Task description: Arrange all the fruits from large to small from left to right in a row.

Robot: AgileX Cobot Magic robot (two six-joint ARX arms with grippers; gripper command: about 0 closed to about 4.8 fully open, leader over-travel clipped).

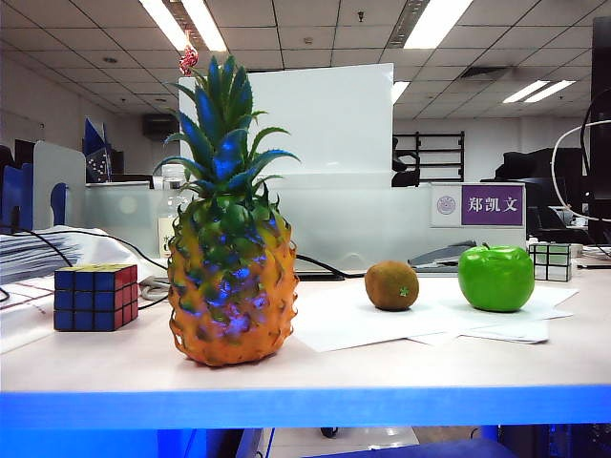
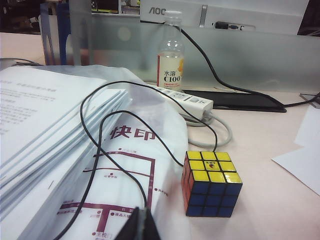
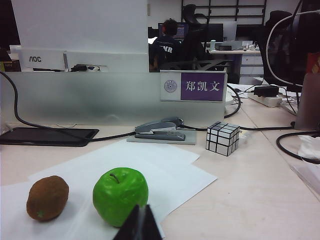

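A dark puzzle cube (image 1: 94, 297) with blue, red and yellow faces sits on the pale table (image 1: 382, 367) beside a stack of printed papers (image 2: 45, 135) on a clear plastic bag with red print. A black cable (image 2: 107, 150) loops across that bag. Behind it lie a white power strip (image 2: 186, 99) and a bottle (image 2: 170, 60) with a yellow label. Loose white sheets (image 3: 150, 165) cover the table's middle. Further back rest a grey stapler (image 3: 160, 131), a small white-green cube (image 3: 222, 138), a black tablet (image 3: 47, 136) and a purple nameplate (image 3: 194, 86) on the frosted divider.
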